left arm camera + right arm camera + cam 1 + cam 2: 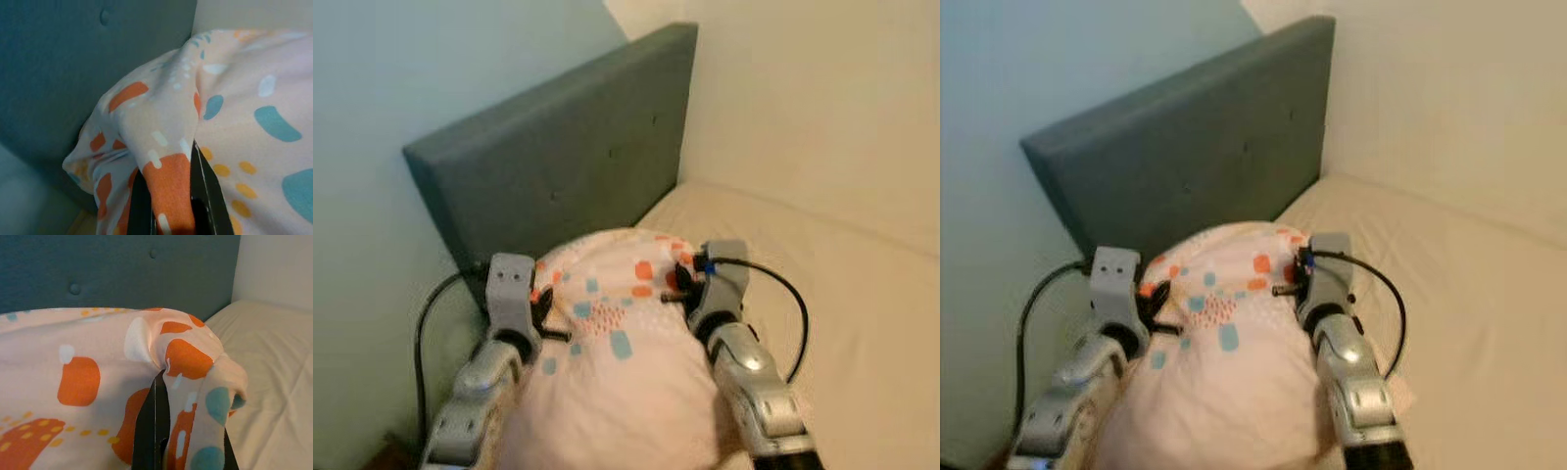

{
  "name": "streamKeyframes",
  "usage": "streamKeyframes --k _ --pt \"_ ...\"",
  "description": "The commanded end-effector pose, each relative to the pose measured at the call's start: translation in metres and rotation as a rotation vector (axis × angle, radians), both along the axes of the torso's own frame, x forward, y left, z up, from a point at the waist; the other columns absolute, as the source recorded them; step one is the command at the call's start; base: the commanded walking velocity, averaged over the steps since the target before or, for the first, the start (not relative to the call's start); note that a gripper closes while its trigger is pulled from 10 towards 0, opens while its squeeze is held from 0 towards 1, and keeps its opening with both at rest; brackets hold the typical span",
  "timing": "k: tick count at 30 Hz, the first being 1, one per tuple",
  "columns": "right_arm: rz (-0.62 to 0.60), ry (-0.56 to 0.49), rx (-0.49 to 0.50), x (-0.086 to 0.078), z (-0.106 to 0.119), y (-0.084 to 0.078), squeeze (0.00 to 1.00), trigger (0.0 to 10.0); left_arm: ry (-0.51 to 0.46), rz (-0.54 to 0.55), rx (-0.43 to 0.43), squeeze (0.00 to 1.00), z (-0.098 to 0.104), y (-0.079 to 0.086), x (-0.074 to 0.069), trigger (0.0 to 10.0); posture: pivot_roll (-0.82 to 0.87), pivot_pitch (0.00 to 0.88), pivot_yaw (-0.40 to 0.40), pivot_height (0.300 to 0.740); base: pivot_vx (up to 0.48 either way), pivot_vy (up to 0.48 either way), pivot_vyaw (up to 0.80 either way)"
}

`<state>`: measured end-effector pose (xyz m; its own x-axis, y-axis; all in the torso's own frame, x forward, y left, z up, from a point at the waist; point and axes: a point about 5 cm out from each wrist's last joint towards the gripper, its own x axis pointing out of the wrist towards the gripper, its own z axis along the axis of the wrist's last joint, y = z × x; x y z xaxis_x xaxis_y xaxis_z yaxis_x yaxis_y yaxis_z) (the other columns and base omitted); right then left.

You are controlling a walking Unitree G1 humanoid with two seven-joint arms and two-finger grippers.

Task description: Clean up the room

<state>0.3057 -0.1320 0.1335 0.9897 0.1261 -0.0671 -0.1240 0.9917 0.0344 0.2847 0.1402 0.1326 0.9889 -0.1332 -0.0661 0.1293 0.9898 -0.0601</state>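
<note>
I hold a pale pink pillow (612, 372) patterned with orange and teal spots between both arms, above the head end of a cream mattress (862, 323). My left gripper (544, 305) pinches the pillow's left corner; in the left wrist view its black fingers (208, 196) are shut on a fold of the fabric (168, 191). My right gripper (683, 282) grips the right corner; its fingers (155, 431) are clamped on the cloth (195, 396). The pillow's far edge sits close to the grey-green padded headboard (568, 157).
The headboard (1195, 147) stands tilted across the view against a pale blue wall (372, 78). A cream wall (822, 88) runs behind the bed on the right. Black cables (426, 323) loop from both wrists.
</note>
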Motion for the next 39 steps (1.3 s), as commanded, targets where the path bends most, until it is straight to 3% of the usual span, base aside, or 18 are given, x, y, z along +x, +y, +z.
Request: streamKeyframes --k 1,11,28,39 --pt "-0.094 -0.040 0.004 0.0014 0.0065 -0.0171 0.00 10.0 -0.034 0.135 0.030 0.00 0.0042 0.0291 -0.0021 10.0 -0.08 0.078 0.016 0.740 0.356 0.000 0.00" --pt "-0.092 -0.036 0.004 0.0008 0.0052 -0.0163 0.00 10.0 -0.028 0.125 0.039 0.00 0.0032 0.0287 -0.0026 10.0 -0.08 0.078 0.017 0.740 0.346 0.000 0.00" --pt "-0.102 -0.029 0.041 -0.0010 0.0040 -0.0161 0.00 10.0 -0.021 0.102 0.078 0.00 0.0008 0.0286 -0.0028 10.0 -0.09 0.070 0.021 0.740 0.000 0.000 0.00" --pt "-0.103 -0.033 0.040 -0.0018 0.0042 -0.0168 0.00 10.0 -0.024 0.103 0.075 0.00 0.0012 0.0288 -0.0030 10.0 -0.08 0.075 0.021 0.740 0.000 0.000 -0.77"
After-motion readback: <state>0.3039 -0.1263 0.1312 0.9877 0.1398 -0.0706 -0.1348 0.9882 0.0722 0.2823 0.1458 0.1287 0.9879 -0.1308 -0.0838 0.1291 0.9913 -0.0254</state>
